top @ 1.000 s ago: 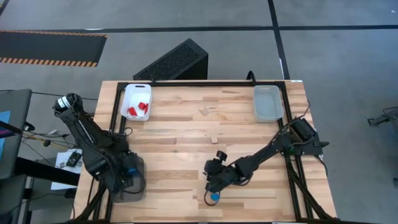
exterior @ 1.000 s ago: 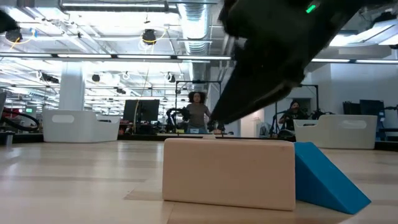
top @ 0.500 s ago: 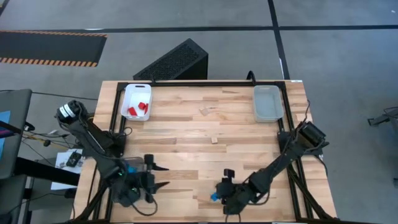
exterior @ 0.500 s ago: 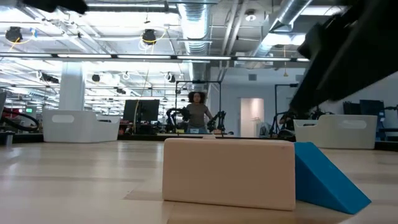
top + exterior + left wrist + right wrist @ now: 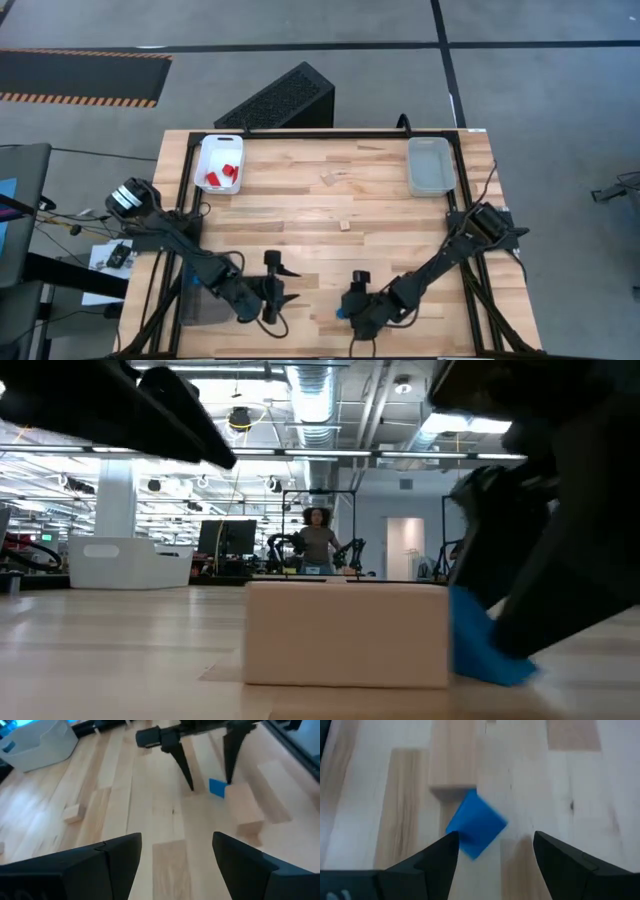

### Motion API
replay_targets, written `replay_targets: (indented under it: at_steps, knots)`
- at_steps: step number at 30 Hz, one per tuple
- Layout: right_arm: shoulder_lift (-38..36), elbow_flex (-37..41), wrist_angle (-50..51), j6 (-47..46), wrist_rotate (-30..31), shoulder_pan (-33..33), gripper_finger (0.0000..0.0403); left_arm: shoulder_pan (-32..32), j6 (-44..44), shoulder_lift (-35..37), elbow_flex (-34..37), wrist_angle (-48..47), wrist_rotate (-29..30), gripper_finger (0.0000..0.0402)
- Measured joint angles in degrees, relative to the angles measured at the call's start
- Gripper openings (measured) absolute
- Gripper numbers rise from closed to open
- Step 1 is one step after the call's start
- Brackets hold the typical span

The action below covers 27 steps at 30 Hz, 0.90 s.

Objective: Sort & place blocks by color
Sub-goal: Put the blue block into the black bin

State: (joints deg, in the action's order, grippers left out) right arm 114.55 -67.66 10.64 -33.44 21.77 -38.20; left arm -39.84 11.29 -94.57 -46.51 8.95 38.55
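A blue wedge block (image 5: 476, 824) lies on the table near its near edge, against a long plain wood block (image 5: 452, 765). My right gripper (image 5: 492, 845) is open and low, with one finger on each side of the blue block (image 5: 341, 312). My left gripper (image 5: 278, 287) is open and hovers to the blue block's left, pointing at it. Two small wood blocks (image 5: 344, 226) (image 5: 327, 179) lie mid-table. Red blocks (image 5: 220, 172) sit in the white tray (image 5: 207, 148). My right gripper touches the blue wedge at its near corner (image 5: 456, 839) with the inner side of one finger (image 5: 437, 857); the other finger stands clear. The fingers come slanting down from the table's right. The wedge rests on the table, pushed against the wood block (image 5: 345, 635).
A clear tray (image 5: 431, 165) sits at the far right corner. A grey tray (image 5: 205, 303) lies at the near left, under my left arm. The middle of the table is open wood. People and workstations show in the room beyond the far edge.
My left gripper has swung from over the grey tray toward the table's middle, along the near edge. My right gripper has come down around the blue wedge. The wedge has turned and slid against the long wood block, which has shifted a little sideways.
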Motion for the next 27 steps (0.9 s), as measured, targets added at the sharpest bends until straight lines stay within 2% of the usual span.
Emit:
replay_targets:
  at_steps: [8,15,20,27]
  knots:
    - [0.17,0.00,-0.07,5.78,-3.88,1.35,0.0273,0.66,1.87,-0.43,0.30,0.00,-0.55,0.0235]
    - [0.15,0.00,-1.01,11.66,-4.14,2.34,0.0240,0.64,5.94,-0.44,7.77,11.72,0.20,0.0235]
    - [0.15,0.01,-1.01,14.75,-5.21,3.70,0.0233,0.64,7.47,-0.44,11.06,18.48,-0.54,0.0235]
    - [0.15,0.01,-3.17,19.49,-9.20,5.79,0.0235,0.62,8.46,-0.44,12.30,19.08,-1.27,0.0235]
